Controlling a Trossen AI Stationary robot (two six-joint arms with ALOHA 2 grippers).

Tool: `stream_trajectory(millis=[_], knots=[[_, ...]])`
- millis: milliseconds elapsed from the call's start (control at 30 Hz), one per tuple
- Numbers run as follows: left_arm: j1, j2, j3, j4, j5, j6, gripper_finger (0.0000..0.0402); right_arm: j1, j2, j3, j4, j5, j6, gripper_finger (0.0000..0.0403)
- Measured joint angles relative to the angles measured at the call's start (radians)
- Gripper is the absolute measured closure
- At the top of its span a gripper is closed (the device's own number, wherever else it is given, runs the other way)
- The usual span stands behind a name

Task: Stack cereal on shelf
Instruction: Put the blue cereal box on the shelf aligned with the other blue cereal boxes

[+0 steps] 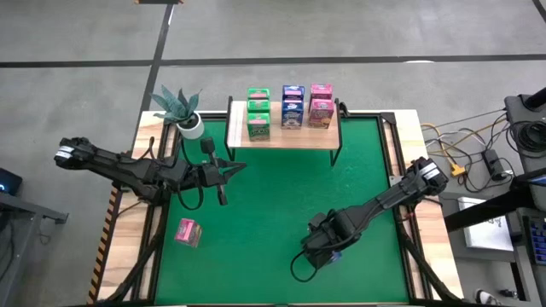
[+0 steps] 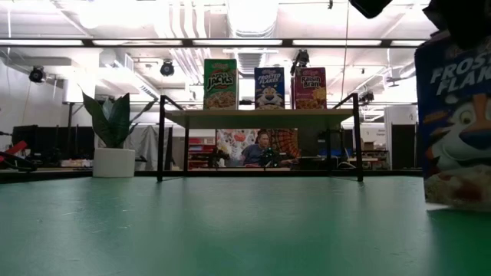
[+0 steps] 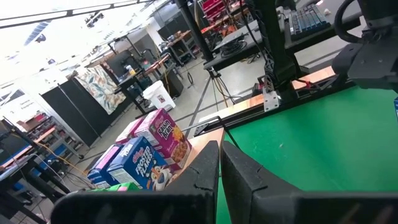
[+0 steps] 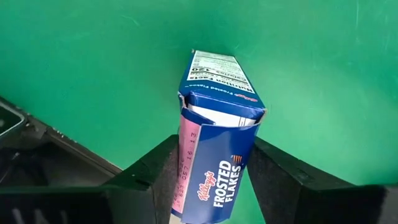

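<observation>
A blue cereal box (image 4: pixel 219 99) is held just above the green table near its front right, large at the right of the low view (image 2: pixel 456 130). My right gripper (image 4: pixel 214 165) comes down over its top end, also seen from above (image 1: pixel 328 246). The wood-topped shelf (image 1: pixel 281 138) at the far edge carries green (image 1: pixel 258 115), blue (image 1: pixel 293 107) and pink (image 1: pixel 321 105) cereal boxes standing upright. A pink cereal box (image 1: pixel 188 232) lies on the table at the near left. My left gripper (image 1: pixel 229 170) hovers shut and level at mid-left, holding nothing. My right gripper pinches the blue box's top end (image 4: pixel 186 155) between its two fingers, one finger on each broad face. The fingers (image 4: pixel 264 168) come from above, pointing steeply down. The box stays upright with its bottom edge (image 2: pixel 451 204) just off the table.
A potted plant (image 1: pixel 183 111) in a white pot stands left of the shelf. Cables and gear lie off the table's right edge (image 1: pixel 478 158). Green table surface (image 1: pixel 281 205) lies open between the shelf and the two grippers.
</observation>
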Motion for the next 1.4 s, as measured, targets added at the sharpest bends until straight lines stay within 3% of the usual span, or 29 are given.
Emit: stream_trajectory(millis=[333, 600, 900, 1133, 1400], knots=[[0.0, 0.0, 0.0, 0.008, 0.0, 0.0, 0.0402, -0.108, -0.11, 0.035, -0.003, 0.182, -0.189, 0.0236], [0.0, 0.0, 0.0, 0.004, 0.0, -0.012, 0.0402, -0.258, -0.191, 0.196, -0.002, 0.332, -0.543, 0.0236], [0.0, 0.0, 0.0, 0.007, 0.002, -0.042, 0.0402, -0.437, -0.168, 0.448, -0.004, 0.338, -1.056, 0.0237], [0.0, 0.0, 0.0, 0.007, 0.003, -0.049, 0.0402, -0.568, -0.122, 0.555, -0.114, 0.337, -1.462, 0.0237], [0.0, 0.0, 0.0, 0.007, 0.003, -0.048, 0.0402, -0.718, -0.121, 0.517, -0.12, 0.325, -1.638, 0.0237]])
